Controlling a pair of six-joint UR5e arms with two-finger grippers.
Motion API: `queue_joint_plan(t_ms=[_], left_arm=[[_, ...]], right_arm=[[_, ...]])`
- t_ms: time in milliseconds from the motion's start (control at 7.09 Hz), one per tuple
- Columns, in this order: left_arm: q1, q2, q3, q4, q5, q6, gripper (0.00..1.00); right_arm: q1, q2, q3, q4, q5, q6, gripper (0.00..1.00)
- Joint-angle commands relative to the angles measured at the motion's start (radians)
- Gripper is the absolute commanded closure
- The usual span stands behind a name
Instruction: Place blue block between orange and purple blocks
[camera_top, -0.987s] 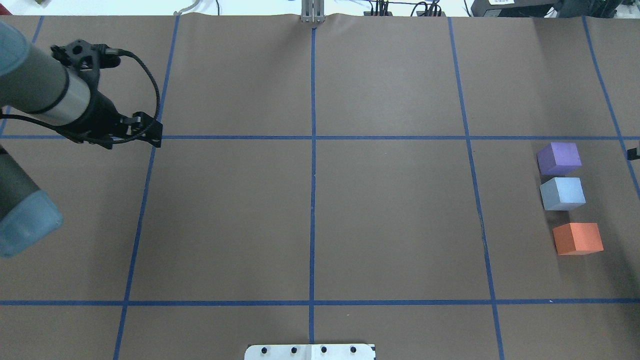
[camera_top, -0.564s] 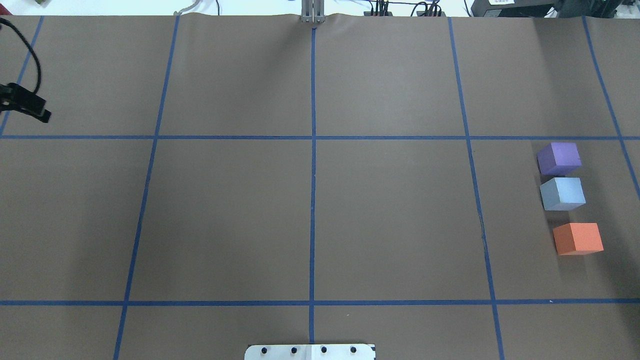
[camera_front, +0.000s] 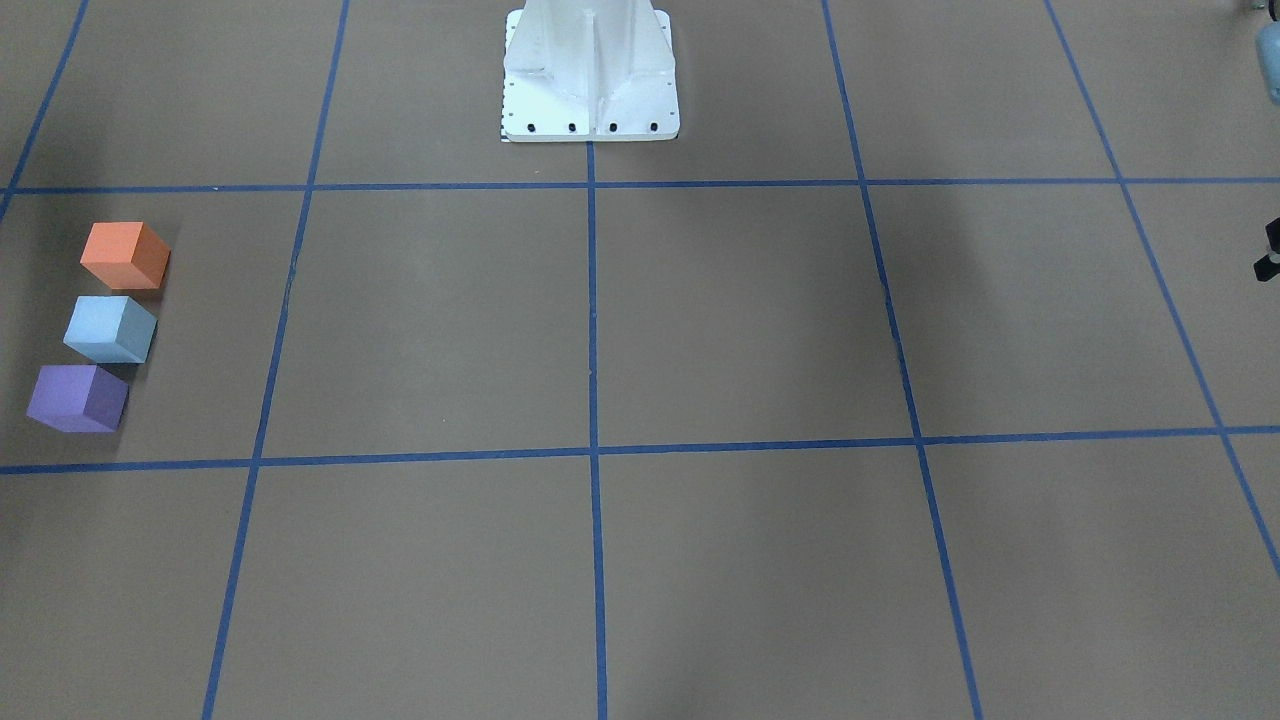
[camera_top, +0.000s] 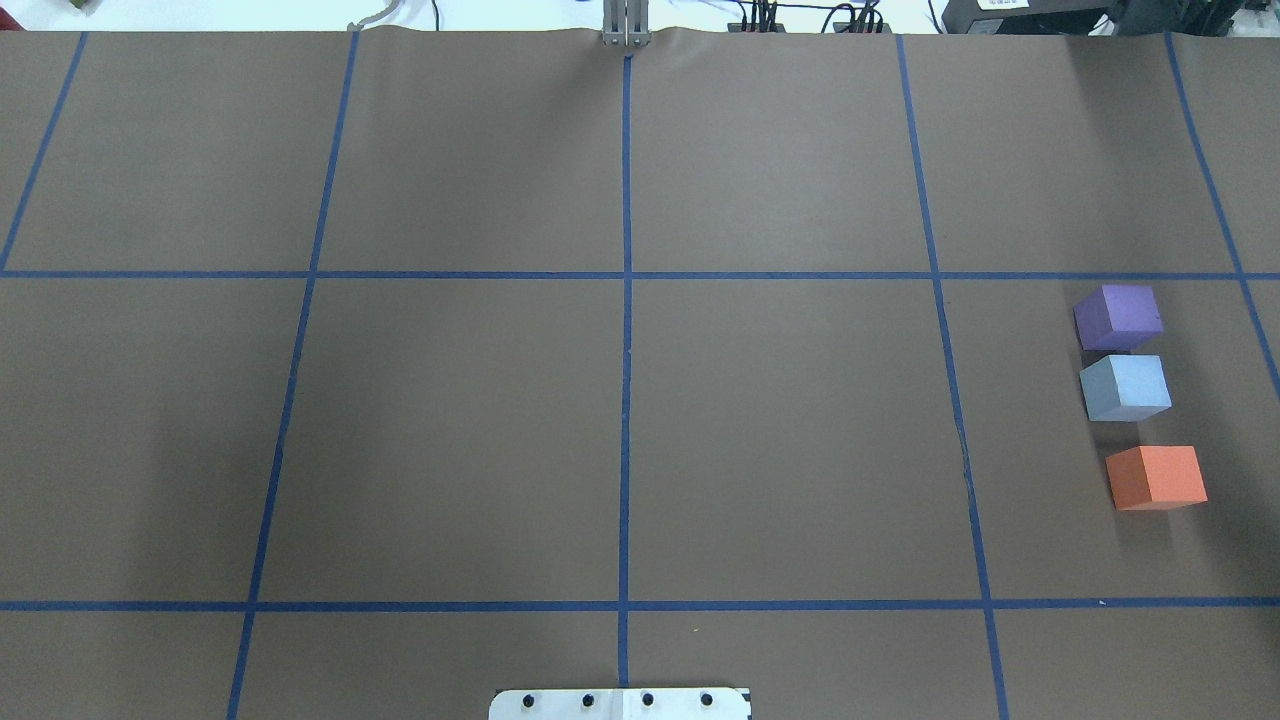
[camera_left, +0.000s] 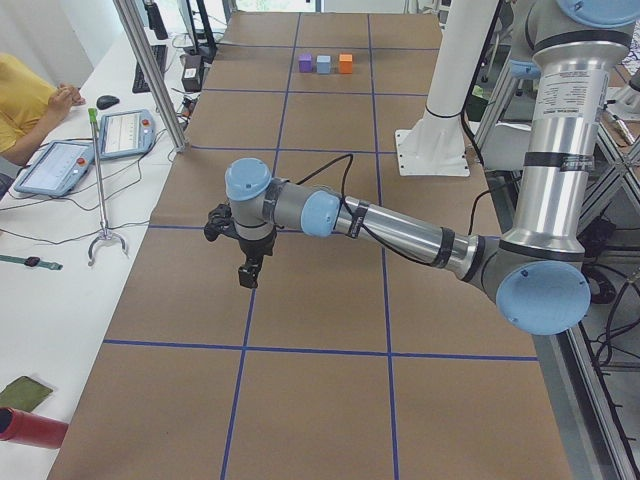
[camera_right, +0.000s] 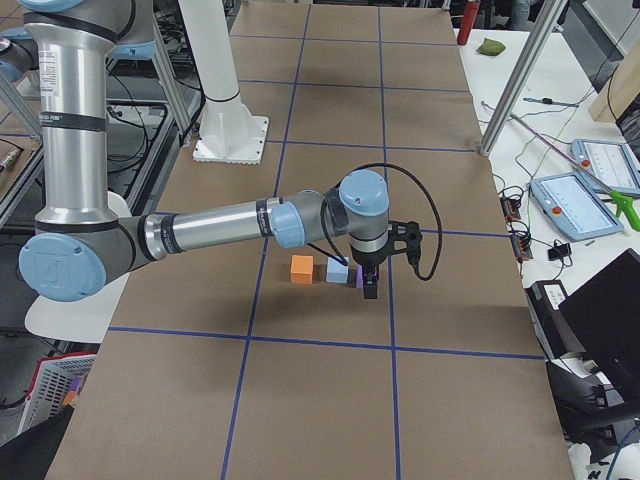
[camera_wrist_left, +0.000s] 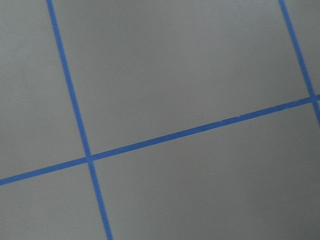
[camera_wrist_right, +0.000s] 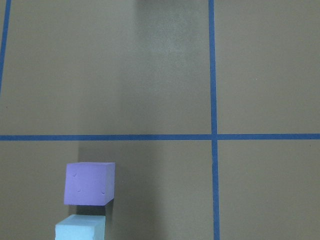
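Observation:
The blue block (camera_top: 1125, 386) sits on the brown table between the purple block (camera_top: 1118, 316) and the orange block (camera_top: 1155, 477), in a row at the far right. The blue block nearly touches the purple one; a gap separates it from the orange one. The row also shows in the front-facing view: orange block (camera_front: 124, 255), blue block (camera_front: 109, 328), purple block (camera_front: 77, 398). My right gripper (camera_right: 369, 288) hovers above the table just beyond the purple block; I cannot tell its state. My left gripper (camera_left: 247, 272) hangs over the table's other end; I cannot tell its state.
The robot's white base plate (camera_top: 620, 703) stands at the near middle edge. Blue tape lines divide the table into squares. A side bench with tablets (camera_left: 125, 132), a metal post (camera_left: 150, 75) and a seated person (camera_left: 25, 105) lie beyond the table.
My left arm has swung left and left the overhead view. The small piece of the right gripper at the overhead view's right edge is gone too. The blocks have not moved.

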Motion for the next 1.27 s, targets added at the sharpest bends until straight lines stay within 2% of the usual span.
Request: queue_joint_plan(t_ms=[0,1128], left_arm=[[-0.041,0.029,0.029,0.006,-0.03,-0.007,0.0],[-0.052,0.082,0.005,-0.007,-0.032,-0.007,0.0]], right_arm=[[0.0,-0.003,-0.006,-0.007,0.001,-0.006,0.0],[-0.039,0.027,-0.023,0.01,0.009,-0.002,0.0]])
